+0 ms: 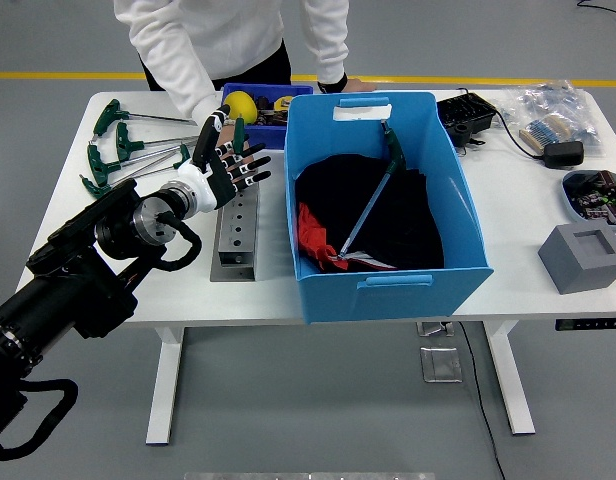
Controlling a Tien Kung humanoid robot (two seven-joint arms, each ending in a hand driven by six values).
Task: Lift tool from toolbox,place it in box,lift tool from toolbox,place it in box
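Note:
My left hand [226, 165] hovers over the far end of the grey drilled tool block [236, 235], palm up and fingers spread, holding nothing. A green handle [238, 128] shows between the thumb and fingers; I cannot tell if it touches them. Several green T-handle keys [118, 150] lie on the table to the left. In the large blue box [388, 295], one green-handled T key [373, 200] lies slanted across black and red cloth. My right hand is out of view.
A person in a white sleeve [178, 70] leans over the far edge, one hand hidden behind my left hand. A small dark-blue bin [258, 110] stands behind the block. At the right are a black charger [466, 115], a plastic bag [553, 115], a round dish [596, 192] and a grey cube [583, 257].

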